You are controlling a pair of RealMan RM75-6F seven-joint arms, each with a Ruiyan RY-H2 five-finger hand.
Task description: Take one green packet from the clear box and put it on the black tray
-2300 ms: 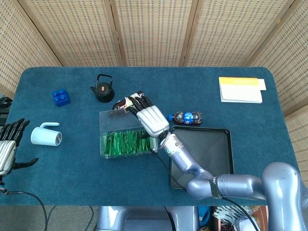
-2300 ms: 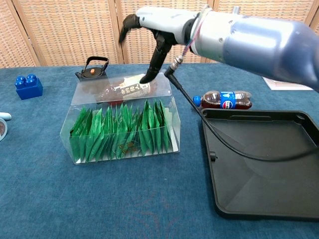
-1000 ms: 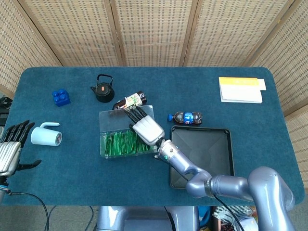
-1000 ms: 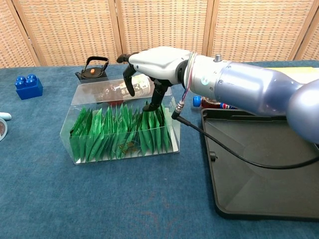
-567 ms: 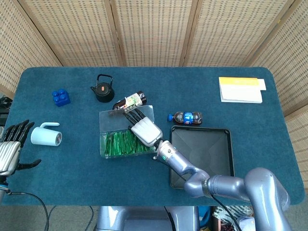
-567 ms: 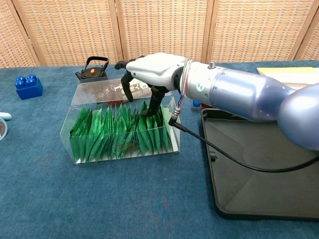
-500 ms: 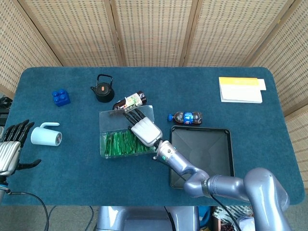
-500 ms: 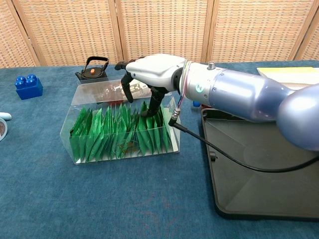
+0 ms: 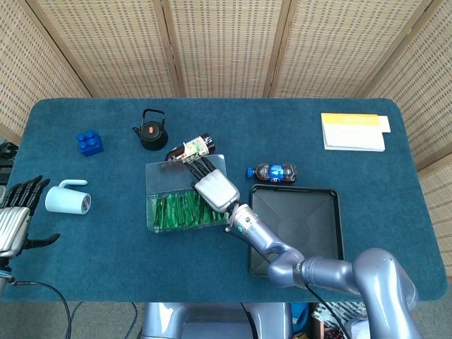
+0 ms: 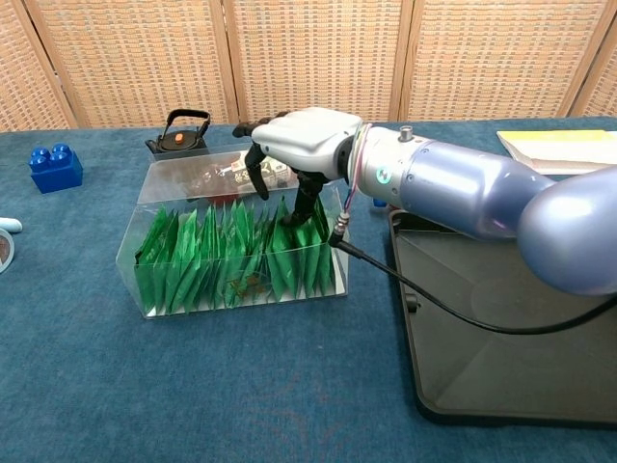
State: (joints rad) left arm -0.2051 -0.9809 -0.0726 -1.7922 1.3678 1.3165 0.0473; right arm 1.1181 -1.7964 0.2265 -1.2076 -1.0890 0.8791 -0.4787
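Right hand (image 10: pixel 301 135): poised over the right end of the clear box (image 10: pixel 145 256), palm down, fingers curled downward and apart; one dark fingertip (image 10: pixel 289 221) reaches the top edges of the packets.
Grasp state: nothing is visibly pinched; whether the fingertip touches a packet or stands just above it cannot be told from the chest view.
Green packets (image 10: pixel 227 260): stand upright on edge in a packed row inside the clear box, flat faces toward the box ends, the row running along the box's length.
Key relation: the packets lie directly below the right hand's fingertips; the nearest ones are at the row's right end, so the grip probably needs fingers on both faces of one packet.
Black tray (image 10: pixel 540 318): on the table to the right of the box, just beside it, bare.
Left hand (image 9: pixel 13 219): at the table's far left edge, fingers spread, holding nothing, well apart from the box.
Nearer hand: the right.
Hidden: in the head view the right hand covers the packets beneath it; the thumb's position is not visible.
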